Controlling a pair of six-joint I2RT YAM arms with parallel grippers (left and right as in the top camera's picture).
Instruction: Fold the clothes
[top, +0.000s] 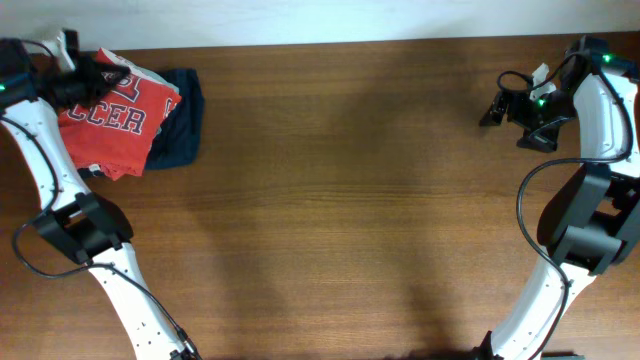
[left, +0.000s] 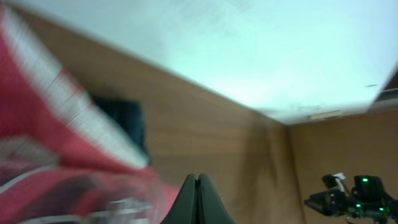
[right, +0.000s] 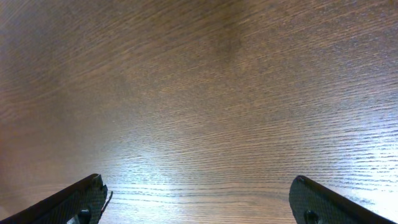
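Holding my left gripper at the far left corner of the table, I have its fingers pressed flat together. The wrist view is blurred, so I cannot tell whether any cloth is caught between them. The coral-red T-shirt lies bunched right beneath that hand, white-outlined dark lettering facing up, its right edge resting against a dark navy garment. My right gripper is well apart at the far right side, jaws spread wide above the wood, touching nothing.
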